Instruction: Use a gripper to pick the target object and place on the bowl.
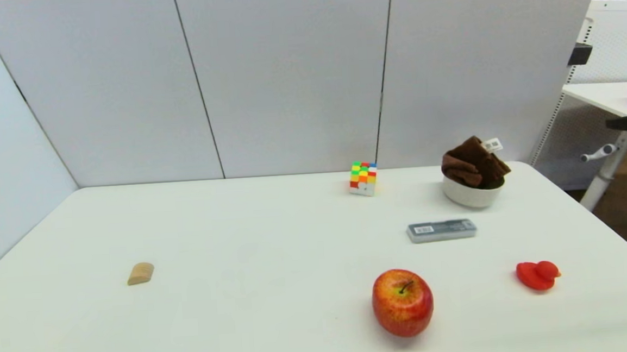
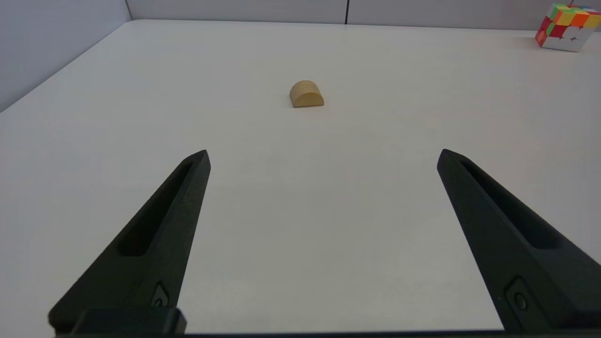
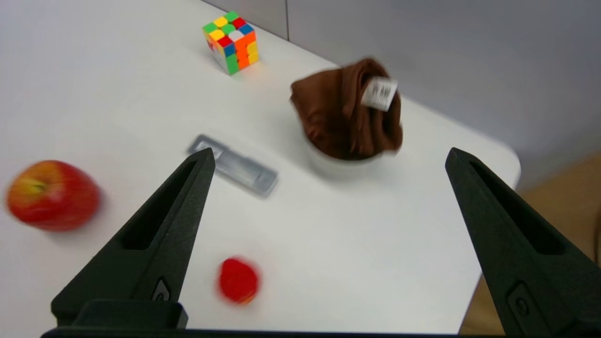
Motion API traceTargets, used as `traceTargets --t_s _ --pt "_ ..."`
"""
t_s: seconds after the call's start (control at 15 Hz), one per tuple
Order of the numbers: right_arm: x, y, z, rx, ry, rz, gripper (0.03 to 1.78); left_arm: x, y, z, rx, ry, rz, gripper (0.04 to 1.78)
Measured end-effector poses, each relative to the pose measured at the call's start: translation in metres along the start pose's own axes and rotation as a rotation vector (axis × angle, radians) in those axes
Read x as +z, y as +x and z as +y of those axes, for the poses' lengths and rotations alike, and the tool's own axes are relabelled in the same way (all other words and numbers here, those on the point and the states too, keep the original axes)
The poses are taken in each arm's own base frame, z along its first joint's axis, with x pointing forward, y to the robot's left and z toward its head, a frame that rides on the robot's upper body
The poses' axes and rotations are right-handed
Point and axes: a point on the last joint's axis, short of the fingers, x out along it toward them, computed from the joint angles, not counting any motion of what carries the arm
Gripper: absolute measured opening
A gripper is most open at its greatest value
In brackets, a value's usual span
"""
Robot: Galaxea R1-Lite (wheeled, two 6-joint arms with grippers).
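The dark brown cloth bundle (image 1: 473, 163) with a small white tag lies in the off-white bowl (image 1: 471, 195) at the back right of the table. It also shows in the right wrist view (image 3: 345, 112), resting in the bowl (image 3: 345, 166). My right gripper (image 3: 328, 157) is open and empty, held above the table well short of the bowl, over the table's right part. My left gripper (image 2: 324, 155) is open and empty, low over the table's left part. Only the right gripper shows in the head view.
A red apple (image 1: 402, 302) stands front centre, a red toy duck (image 1: 538, 275) to its right, a grey flat case (image 1: 441, 230) before the bowl, a colour cube (image 1: 364, 178) at the back, a wooden half-round block (image 1: 141, 273) on the left. The table's right edge is near the bowl.
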Motion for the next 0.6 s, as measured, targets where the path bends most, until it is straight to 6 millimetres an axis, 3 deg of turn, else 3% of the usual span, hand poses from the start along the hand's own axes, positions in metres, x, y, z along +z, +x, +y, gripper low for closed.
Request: traceTargets --t_s 0.27,0.47,0.6 --pt "-0.011 -0.055 0.085 -0.228 0.119 0.037 1.69 0.0 0.0 0.0 0.0 0.0 0.0 1.71" --pt "-0.031 -0.08 0.141 -0.384 0.184 0.025 1.69 0.0 0.0 0.0 0.0 0.0 0.0 1.71" --pt "-0.054 -0.089 0.169 -0.456 0.202 0.003 1.69 0.0 0.0 0.0 0.0 0.0 0.0 1.71"
